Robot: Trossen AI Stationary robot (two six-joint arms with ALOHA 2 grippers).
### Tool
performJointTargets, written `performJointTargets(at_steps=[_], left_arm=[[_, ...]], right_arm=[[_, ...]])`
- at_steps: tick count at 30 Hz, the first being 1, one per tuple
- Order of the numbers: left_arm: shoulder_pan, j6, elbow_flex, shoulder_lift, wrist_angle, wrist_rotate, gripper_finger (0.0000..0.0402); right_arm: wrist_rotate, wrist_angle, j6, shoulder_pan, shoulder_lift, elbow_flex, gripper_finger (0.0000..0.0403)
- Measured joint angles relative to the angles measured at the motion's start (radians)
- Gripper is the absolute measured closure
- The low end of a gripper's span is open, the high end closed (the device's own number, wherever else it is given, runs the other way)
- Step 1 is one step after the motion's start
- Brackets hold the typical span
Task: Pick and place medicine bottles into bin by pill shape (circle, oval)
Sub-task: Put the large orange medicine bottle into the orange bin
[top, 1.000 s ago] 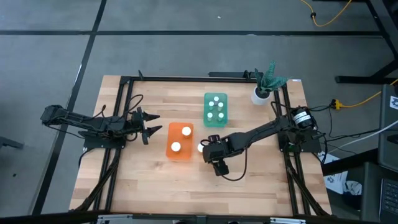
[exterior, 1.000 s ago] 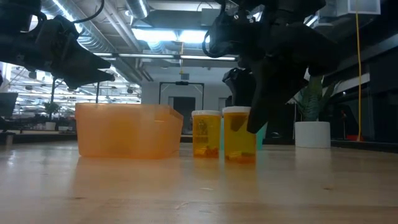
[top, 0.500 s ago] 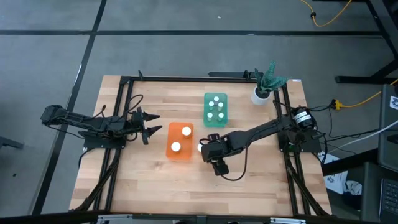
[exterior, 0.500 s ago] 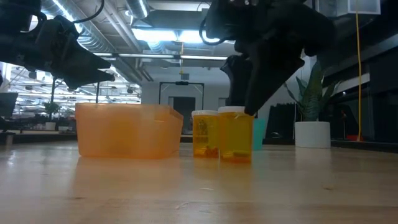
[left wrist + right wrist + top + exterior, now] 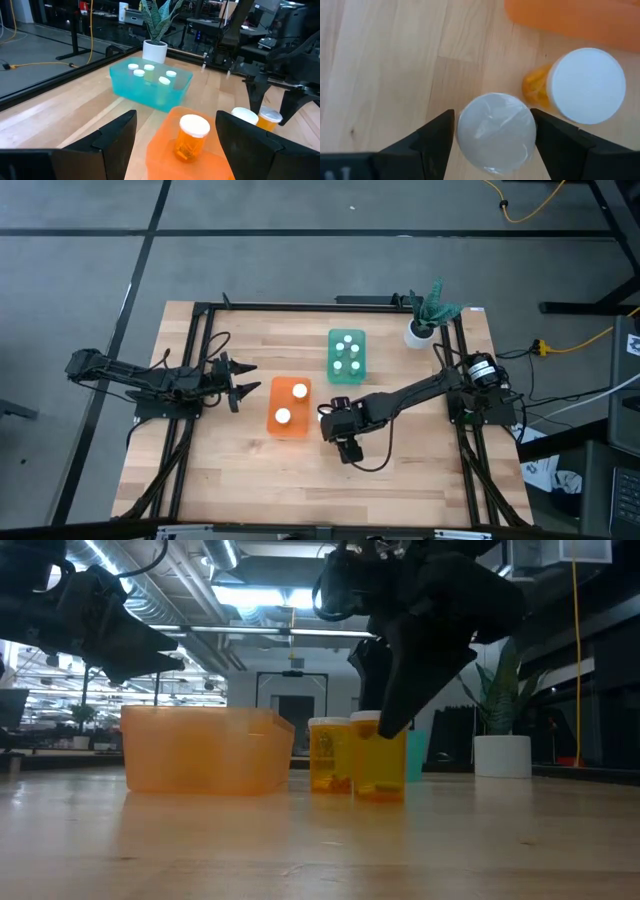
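Two orange medicine bottles with white caps stand on the table beside the orange bin (image 5: 273,406). My right gripper (image 5: 495,145) is open above the nearer bottle (image 5: 380,765). Its fingers stand on either side of that bottle's cap (image 5: 495,131); I cannot tell whether they touch it. The second bottle (image 5: 587,85) stands between that one and the bin. The orange bin holds two bottles. The teal bin (image 5: 347,378) holds several. My left gripper (image 5: 243,380) is open and empty, left of the orange bin.
A white plant pot (image 5: 420,332) with a green plant stands at the table's far right corner. A black frame runs along the table's edges. Bare wood lies on the near side of the bins.
My right gripper has moved a little toward the table's left, toward the orange bin. One finger was low beside the nearer bottle; the fingers now stand at its cap.
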Motion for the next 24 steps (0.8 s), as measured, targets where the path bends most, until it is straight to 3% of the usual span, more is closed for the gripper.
performJointTargets(at_steps=[17, 24], left_arm=[[0.0, 0.0, 0.0, 0.0, 0.001, 0.0, 0.0139], [0.0, 0.0, 0.0, 0.0, 0.001, 0.0, 0.0139]], right_arm=[[0.042, 0.001, 0.021, 0.0, 0.01, -0.001, 0.0145], [0.042, -0.006, 0.026, -0.001, 0.016, -0.001, 0.0186]])
